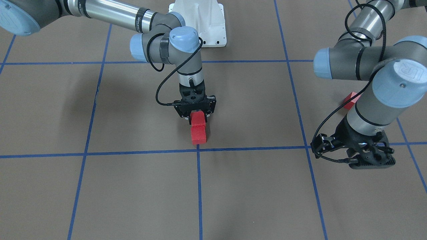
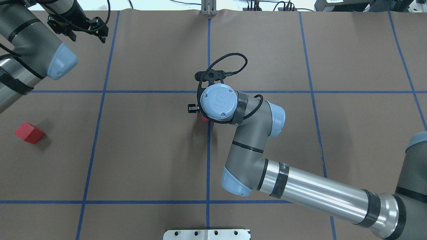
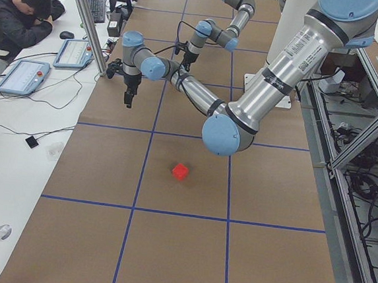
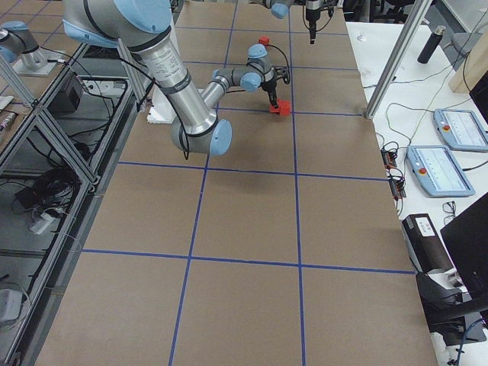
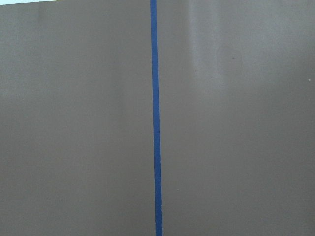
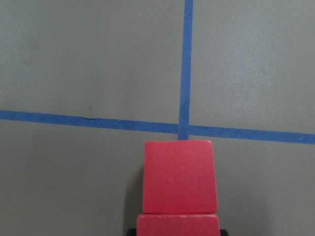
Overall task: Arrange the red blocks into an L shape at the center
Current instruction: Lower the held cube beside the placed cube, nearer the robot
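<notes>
Two red blocks stand edge to edge in a line just on the robot's side of the center crossing of blue tape. The front red block stands free, its edge at the crossing. My right gripper points down at a slant and is shut on the rear red block, which rests on the surface against the front red block. The third red block lies alone far to my left. My left gripper hangs open and empty above the far left of the table, away from all blocks.
The brown gridded surface carries blue tape lines. The white robot base plate sits at the near edge. My left arm's wrist partly hides the lone block in the front-facing view. An operator's desk with tablets lies past the far edge.
</notes>
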